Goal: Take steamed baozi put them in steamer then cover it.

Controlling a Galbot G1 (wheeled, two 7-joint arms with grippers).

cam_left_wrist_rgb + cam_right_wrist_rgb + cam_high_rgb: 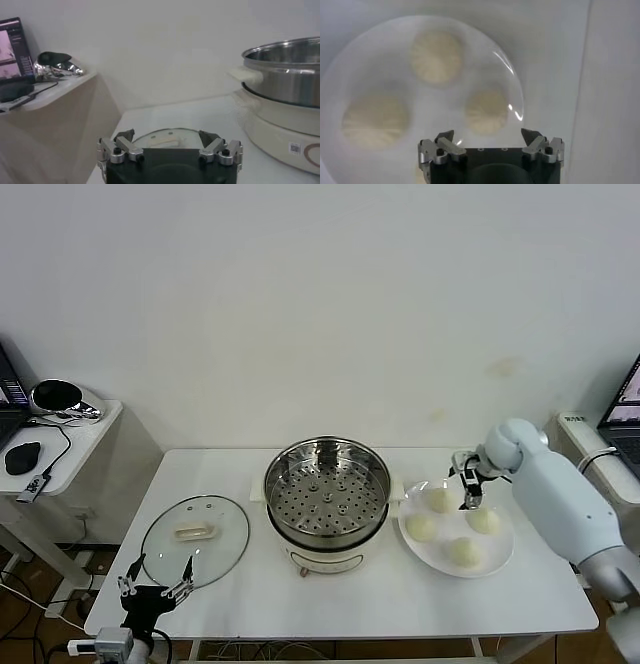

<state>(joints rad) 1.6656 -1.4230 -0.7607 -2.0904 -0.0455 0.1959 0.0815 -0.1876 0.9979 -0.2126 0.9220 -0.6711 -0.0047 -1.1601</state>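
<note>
Four smooth domed baozi point(441, 500) on glossy plate point(498, 562), right claw point(467, 489) spread above.

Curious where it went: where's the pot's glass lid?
In the head view, the glass lid lies flat on the table, left of the steamer.

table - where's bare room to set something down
Bare table runs along the near edge in front of the steamer and plate, and at the far left corner behind the cover. It is crowded between steamer and plate, where the right pincer hovers over the baozi.
</note>
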